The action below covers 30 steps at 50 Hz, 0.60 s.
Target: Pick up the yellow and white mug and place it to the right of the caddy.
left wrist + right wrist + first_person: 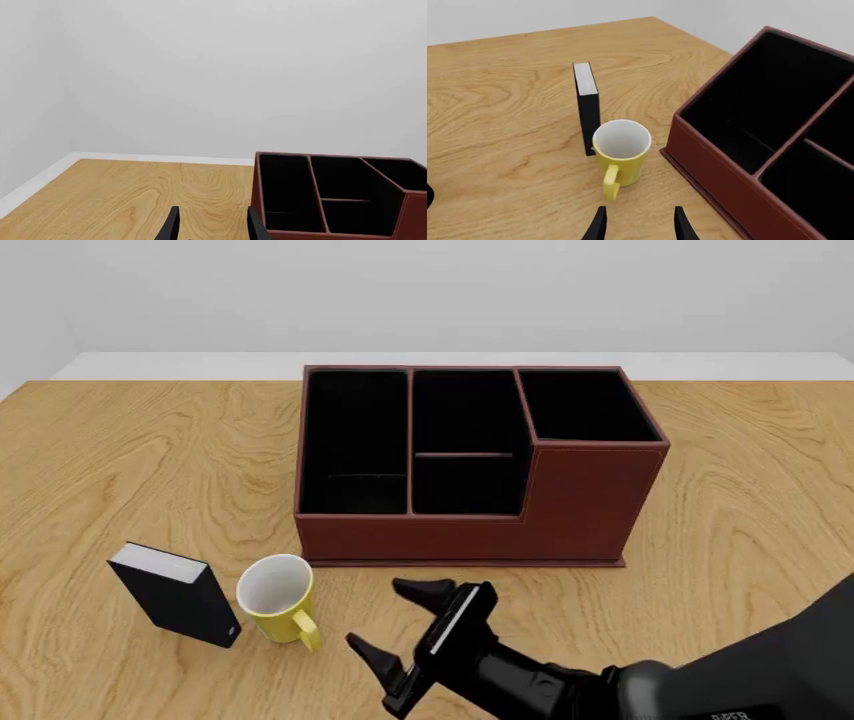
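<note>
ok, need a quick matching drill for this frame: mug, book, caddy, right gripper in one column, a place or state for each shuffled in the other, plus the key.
Things:
1. yellow and white mug
2. black book
3. caddy
4. right gripper

Places or states:
A. open, low over the table, in front of the caddy's front wall
B. upright, white inside, handle towards the near edge
C. farthest left in the front view, standing on the table
D. reddish-brown, black-lined compartments, right rear section taller

Pairs: 1-B, 2-C, 3-D, 4-A
</note>
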{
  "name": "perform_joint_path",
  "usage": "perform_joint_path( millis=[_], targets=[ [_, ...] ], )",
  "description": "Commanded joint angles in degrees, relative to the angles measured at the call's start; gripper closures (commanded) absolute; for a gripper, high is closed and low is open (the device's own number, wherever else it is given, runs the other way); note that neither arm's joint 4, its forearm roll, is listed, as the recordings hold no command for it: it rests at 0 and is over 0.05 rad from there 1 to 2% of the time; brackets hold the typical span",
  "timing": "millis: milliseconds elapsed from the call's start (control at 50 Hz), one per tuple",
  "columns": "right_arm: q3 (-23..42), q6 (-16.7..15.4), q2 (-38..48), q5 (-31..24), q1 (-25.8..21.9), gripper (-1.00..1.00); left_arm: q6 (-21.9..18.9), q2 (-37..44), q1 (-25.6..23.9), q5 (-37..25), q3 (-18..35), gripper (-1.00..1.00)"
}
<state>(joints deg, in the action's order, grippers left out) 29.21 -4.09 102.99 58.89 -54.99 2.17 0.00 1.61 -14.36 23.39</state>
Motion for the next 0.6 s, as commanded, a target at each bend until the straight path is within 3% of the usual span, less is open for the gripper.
perform_joint_path(
  millis=[20, 600],
  targets=[
    [2.1, 0.1, 2.5, -0.3, -0.9, -1.0, 0.0, 0.0, 0.3, -0.2, 0.2, -1.0],
    [8.4, -1.0, 4.2, -5.1, -2.4, -1.0, 0.5, 0.0, 1.1, -1.3, 2.0, -1.0]
  ],
)
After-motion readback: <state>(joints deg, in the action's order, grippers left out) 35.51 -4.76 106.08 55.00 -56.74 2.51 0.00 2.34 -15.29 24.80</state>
